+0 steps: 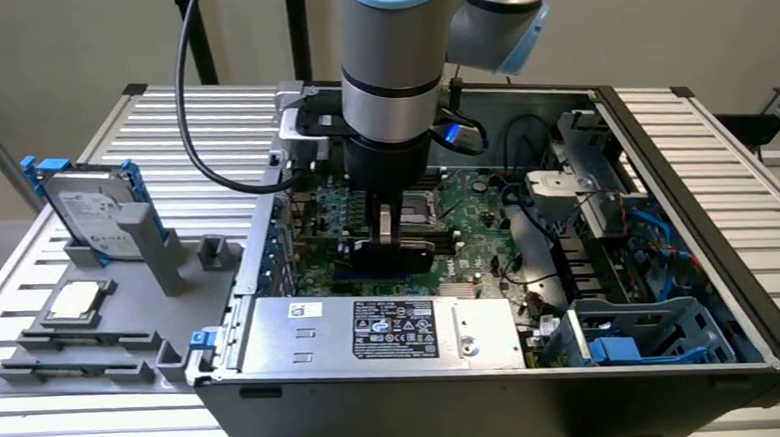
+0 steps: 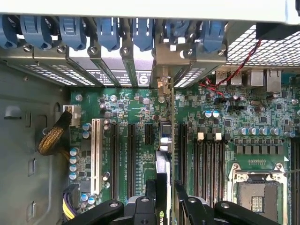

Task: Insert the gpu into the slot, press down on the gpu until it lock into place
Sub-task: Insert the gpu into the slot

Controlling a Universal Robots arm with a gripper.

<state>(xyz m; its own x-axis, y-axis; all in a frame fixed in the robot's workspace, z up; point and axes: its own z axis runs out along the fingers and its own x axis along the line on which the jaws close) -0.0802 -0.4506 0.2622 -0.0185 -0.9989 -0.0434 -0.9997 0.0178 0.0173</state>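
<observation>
Green motherboard (image 1: 477,209), upright gpu (image 2: 162,161) in gripper (image 2: 164,190)

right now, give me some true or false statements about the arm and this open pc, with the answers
1. The fingers are shut on the gpu. True.
2. The hard drive sits inside the computer case. False: it stands on the grey fixture outside the case, at the exterior view's left.
3. A cooler covers the CPU socket. False: the socket is uncovered.
4. The gpu is held on edge over the motherboard, in line with its long slots. True.
</observation>
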